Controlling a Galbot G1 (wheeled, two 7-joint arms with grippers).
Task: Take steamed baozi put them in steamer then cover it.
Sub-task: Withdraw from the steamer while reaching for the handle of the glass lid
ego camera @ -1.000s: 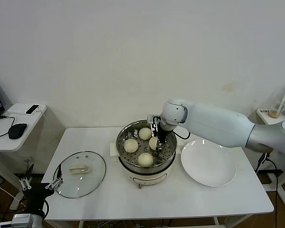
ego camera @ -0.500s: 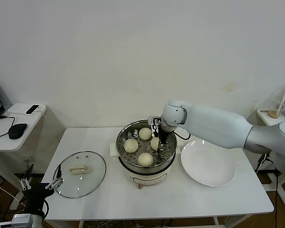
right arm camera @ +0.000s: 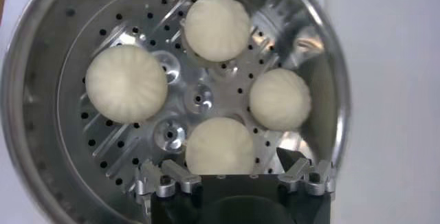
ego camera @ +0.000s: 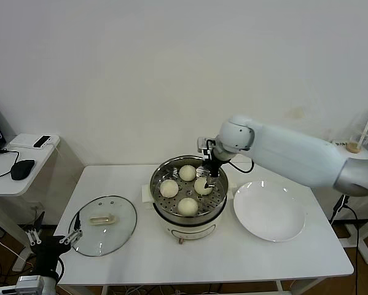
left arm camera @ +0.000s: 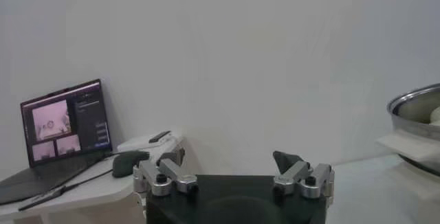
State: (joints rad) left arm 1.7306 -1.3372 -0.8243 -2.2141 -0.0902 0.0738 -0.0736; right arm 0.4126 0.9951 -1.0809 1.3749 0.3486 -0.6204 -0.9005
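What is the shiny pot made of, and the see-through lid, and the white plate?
The steamer looks like polished stainless steel: it mirrors the buns. The cover seems clear glass with a metal rim, since the table shows through it; its cream handle may be plastic. The plate looks like glossy white ceramic, though it could be plastic.

White table [ego camera: 140,258] — on it the steamer [ego camera: 187,215], the cover [ego camera: 103,225], a white plate [ego camera: 269,211].
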